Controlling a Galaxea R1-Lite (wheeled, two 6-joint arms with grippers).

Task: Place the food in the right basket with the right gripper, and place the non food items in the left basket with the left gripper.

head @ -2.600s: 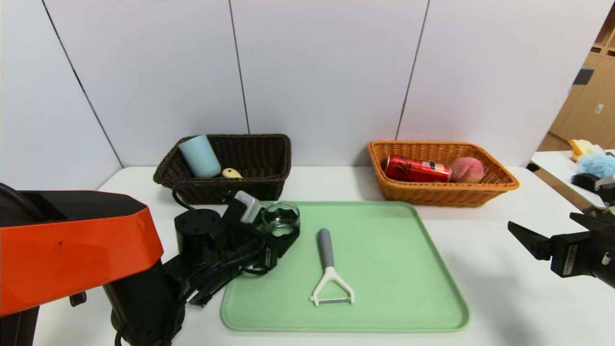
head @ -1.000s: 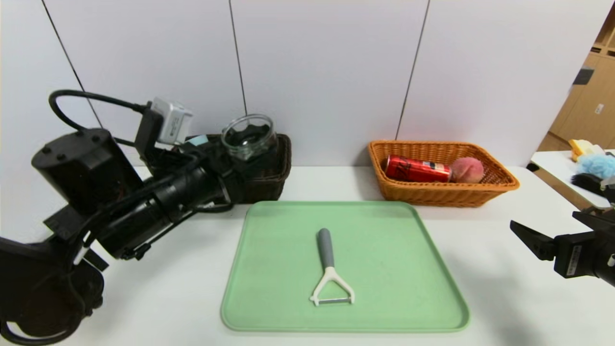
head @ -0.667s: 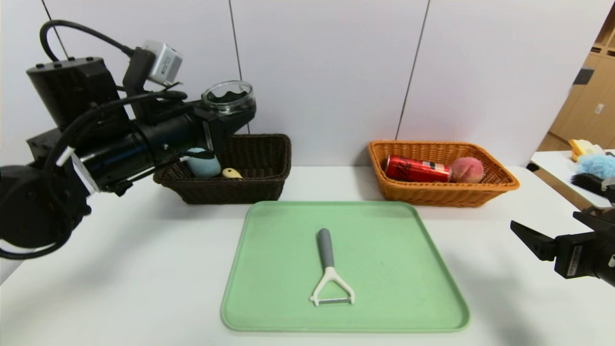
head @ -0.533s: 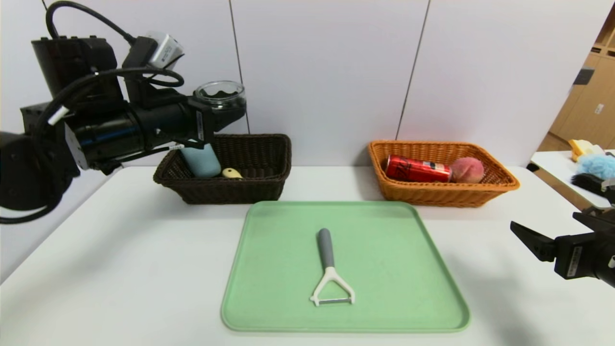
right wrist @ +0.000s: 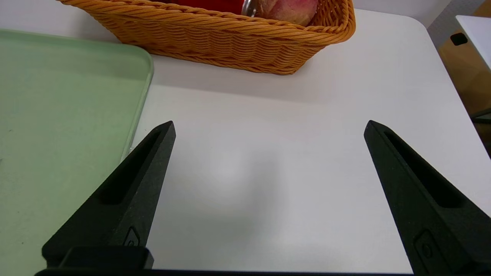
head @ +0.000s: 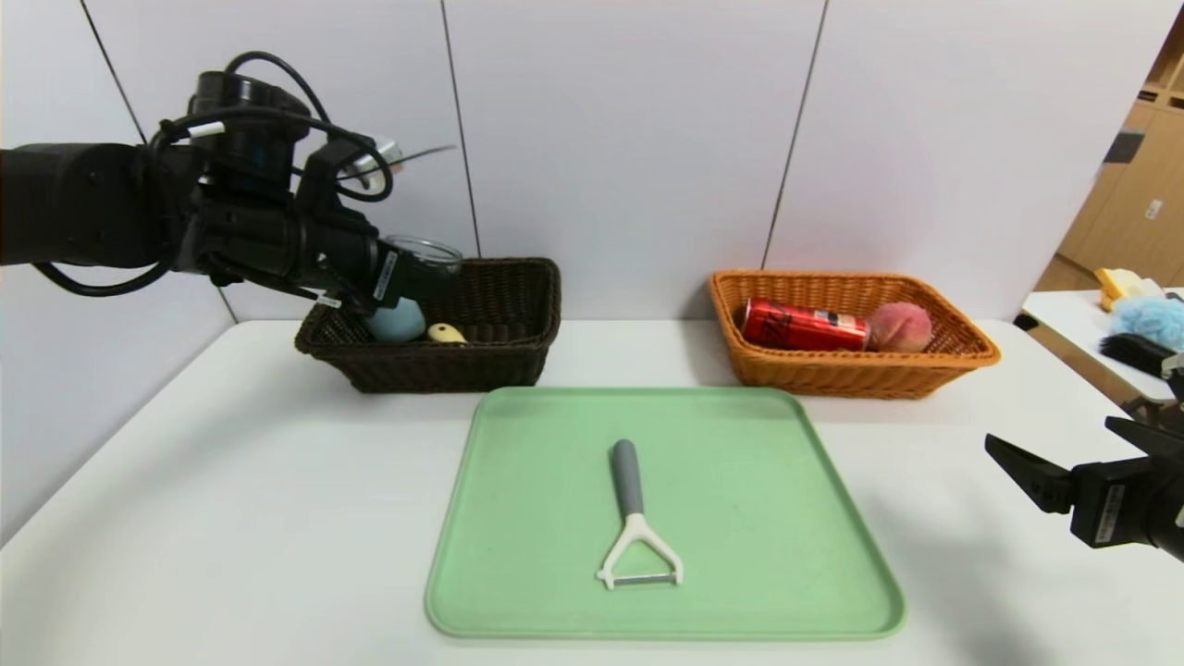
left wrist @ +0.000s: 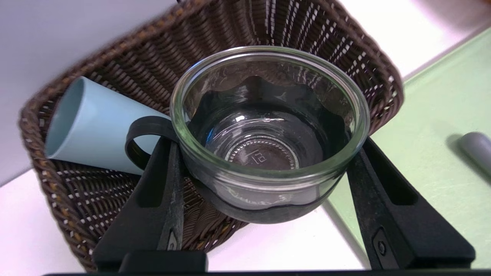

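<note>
My left gripper (head: 416,270) (left wrist: 264,153) is shut on a clear glass bowl (head: 424,250) (left wrist: 268,126), upright just above the near-left part of the dark brown left basket (head: 518,266) (left wrist: 307,42). Inside that basket lie a light blue cup (head: 396,320) (left wrist: 96,126) and a small yellow item (head: 446,333). A peeler (head: 634,518) with a grey handle (left wrist: 475,147) lies on the green tray (head: 740,601). The orange right basket (head: 832,375) (right wrist: 215,46) holds a red can (head: 803,326) and a peach (head: 897,326). My right gripper (head: 1050,435) (right wrist: 269,123) hangs open and empty over the table, right of the tray.
The white table (head: 231,518) ends at a grey panel wall just behind both baskets. A side table (head: 1064,310) at the far right carries a yellow thing and a blue fluffy thing (head: 1147,319). The tray's edge (right wrist: 145,76) lies beside my right gripper.
My left arm has carried the glass bowl up from the tray's left edge, back and leftward, then down over the left basket. The right arm has barely moved.
</note>
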